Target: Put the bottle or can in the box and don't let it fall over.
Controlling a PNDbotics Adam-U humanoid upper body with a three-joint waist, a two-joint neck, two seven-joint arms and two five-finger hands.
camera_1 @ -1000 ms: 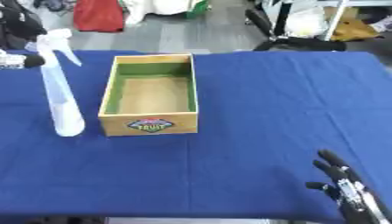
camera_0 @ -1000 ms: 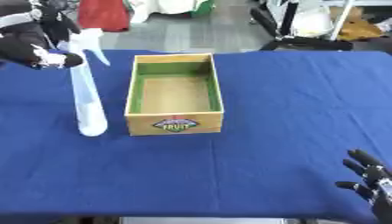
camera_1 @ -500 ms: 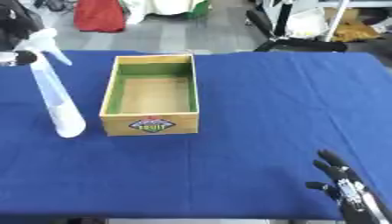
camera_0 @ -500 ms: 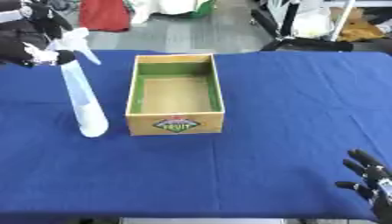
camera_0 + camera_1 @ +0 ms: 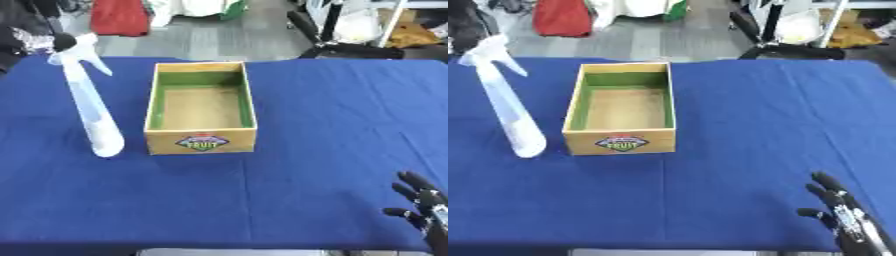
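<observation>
The left hand (image 5: 35,40) shows at the table's far left corner, a dark shape raised above the edge (its fingers too blurred to tell whether they are curled or straight), with the arm running off toward the upper left. The right hand (image 5: 843,215) rests idle near the table's near right corner, palm low, its black fingers spread and pointing up and away from the robot, relaxed and holding nothing.
</observation>
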